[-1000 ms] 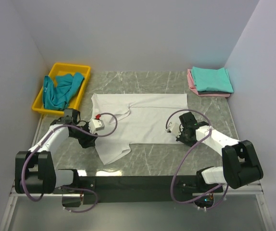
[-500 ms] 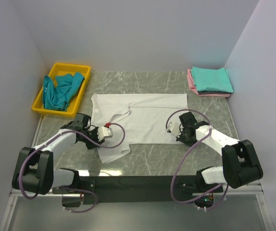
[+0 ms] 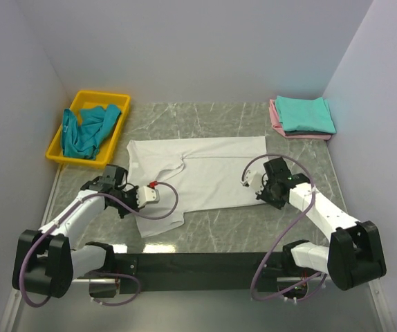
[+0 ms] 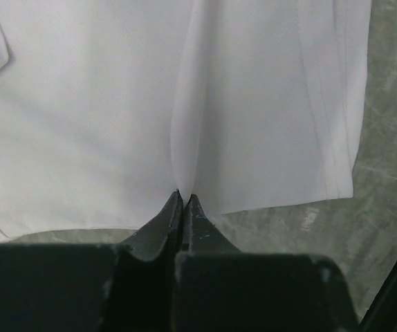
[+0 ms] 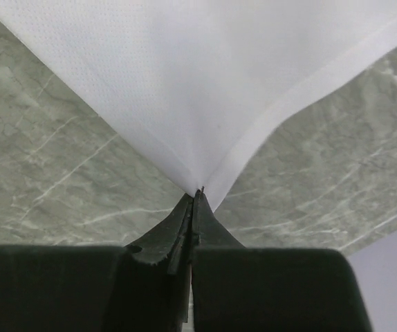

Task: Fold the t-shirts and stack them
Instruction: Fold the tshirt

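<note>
A white t-shirt (image 3: 205,169) lies spread across the middle of the marble table, one sleeve hanging toward the near side. My left gripper (image 3: 136,200) is at its left edge, shut on a pinched ridge of the white t-shirt (image 4: 115,104); the jaws (image 4: 183,196) meet on the cloth. My right gripper (image 3: 261,193) is shut on the shirt's near right corner, and in the right wrist view the jaws (image 5: 197,194) hold that corner (image 5: 205,83) raised off the table. A teal t-shirt (image 3: 84,131) lies crumpled in the yellow tray. Folded teal (image 3: 308,113) and pink (image 3: 276,119) t-shirts are stacked at the back right.
The yellow tray (image 3: 102,95) stands at the back left beside the wall. Walls close in the table on the left, back and right. The black rail (image 3: 198,263) with the arm bases runs along the near edge.
My left gripper has moved a little at the shirt's left edge and has shut on the cloth. The right gripper has lifted its corner a little, and the shirt has shifted with it.
</note>
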### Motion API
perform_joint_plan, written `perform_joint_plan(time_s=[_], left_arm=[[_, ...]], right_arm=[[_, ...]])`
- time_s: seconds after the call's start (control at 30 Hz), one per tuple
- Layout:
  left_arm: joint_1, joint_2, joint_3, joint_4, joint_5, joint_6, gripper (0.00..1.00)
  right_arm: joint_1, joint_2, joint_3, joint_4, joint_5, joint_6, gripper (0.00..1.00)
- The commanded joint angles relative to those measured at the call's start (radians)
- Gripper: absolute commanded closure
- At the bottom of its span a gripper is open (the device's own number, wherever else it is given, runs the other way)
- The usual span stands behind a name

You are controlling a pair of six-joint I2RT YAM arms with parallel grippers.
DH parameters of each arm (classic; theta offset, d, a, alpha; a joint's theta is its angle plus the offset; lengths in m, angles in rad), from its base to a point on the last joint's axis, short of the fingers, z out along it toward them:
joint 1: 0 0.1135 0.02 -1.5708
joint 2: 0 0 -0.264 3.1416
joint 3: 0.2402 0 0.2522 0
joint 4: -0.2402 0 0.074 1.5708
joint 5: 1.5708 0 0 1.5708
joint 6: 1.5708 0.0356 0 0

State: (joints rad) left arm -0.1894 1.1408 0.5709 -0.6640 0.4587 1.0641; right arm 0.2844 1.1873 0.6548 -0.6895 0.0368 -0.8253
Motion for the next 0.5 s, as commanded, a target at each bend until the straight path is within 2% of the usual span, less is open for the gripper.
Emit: perform_joint_plan(time_s=[0.0,0.27,0.47], left_arm=[[0.024,-0.007,0.055,-0.068,0.037,0.013,0.99],[0.111,0.072,0.239,-0.157,0.113,0.023,0.99],[0.133,0.157,0.348,-0.145,0.12,0.01,0.99]], right_arm=[[-0.025,-0.02,0.069,-0.044,-0.02,-0.026,1.0],[-0.048,0.014,0.163,-0.045,-0.029,-0.052,1.0],[-0.067,0.089,0.255,-0.028,-0.032,-0.069,1.0]])
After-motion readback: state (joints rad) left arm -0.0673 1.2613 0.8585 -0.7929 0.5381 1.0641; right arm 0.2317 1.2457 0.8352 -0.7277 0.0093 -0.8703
